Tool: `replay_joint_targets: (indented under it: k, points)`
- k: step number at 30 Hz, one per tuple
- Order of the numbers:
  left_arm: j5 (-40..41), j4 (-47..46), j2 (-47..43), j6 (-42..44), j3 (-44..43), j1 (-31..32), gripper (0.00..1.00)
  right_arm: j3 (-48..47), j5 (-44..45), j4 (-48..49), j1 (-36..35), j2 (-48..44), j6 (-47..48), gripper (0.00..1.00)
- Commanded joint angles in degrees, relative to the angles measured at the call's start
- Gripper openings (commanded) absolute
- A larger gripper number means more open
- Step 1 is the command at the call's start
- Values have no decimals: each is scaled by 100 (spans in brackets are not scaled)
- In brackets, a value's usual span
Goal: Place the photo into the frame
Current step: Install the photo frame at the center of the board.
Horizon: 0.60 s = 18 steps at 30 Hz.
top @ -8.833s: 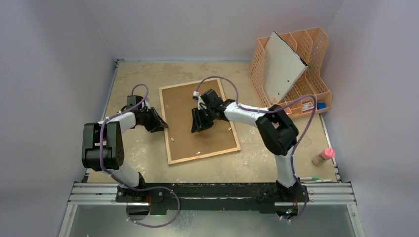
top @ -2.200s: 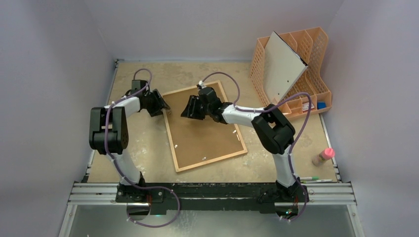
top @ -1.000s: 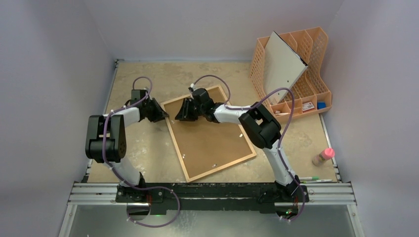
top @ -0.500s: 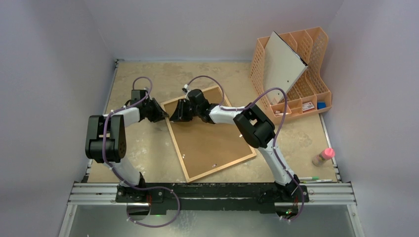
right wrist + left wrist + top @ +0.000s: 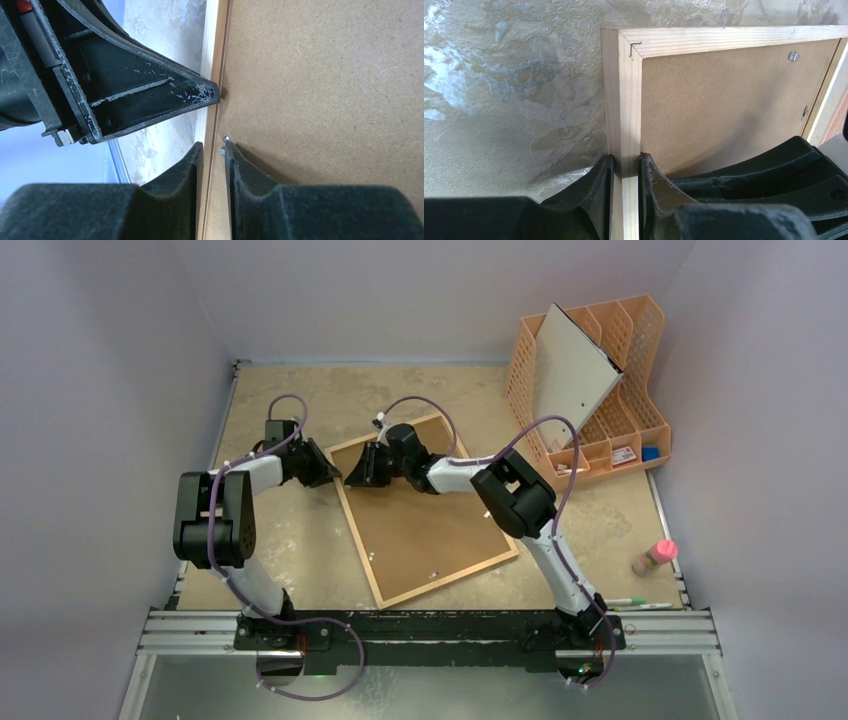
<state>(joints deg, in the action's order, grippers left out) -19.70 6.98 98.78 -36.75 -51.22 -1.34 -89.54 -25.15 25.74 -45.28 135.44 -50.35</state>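
1. Frame (image 5: 449, 580) lies flat and face down on the table (image 5: 300, 550), turned askew, with its brown backing (image 5: 430, 530) facing up.
2. Left gripper (image 5: 625, 160) is clamped on the frame's left rail near the far-left corner. One finger is on the table side and the other on the backing side, and both touch the wood.
3. Right gripper (image 5: 212, 147) is over the backing's edge just inside the same rail, just beside the left gripper. Its jaws are narrow, but I cannot tell whether they press the wood.
4. A small metal tab (image 5: 226, 137) sits at the right gripper's inner fingertip.
5. An orange organizer (image 5: 640, 420) at the far right holds a tilted white board (image 5: 572, 375).
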Motion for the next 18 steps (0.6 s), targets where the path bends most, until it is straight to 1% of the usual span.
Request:
replay_joint_targets:
  k: [1,7,11,18]
  points:
    - [-486,647,290,-119,103,90,2,135,-574,187,-256,231,-266,23]
    - [-534,648,304,-174,101,90,2,307,-717,383,-366,241,-489,20]
    - [-534,673,326,-183,111,90,2,261,-731,383,-398,347,-610,18]
    - [-562,671,314,-192,143,90,2,238,-564,358,-464,413,-688,18]
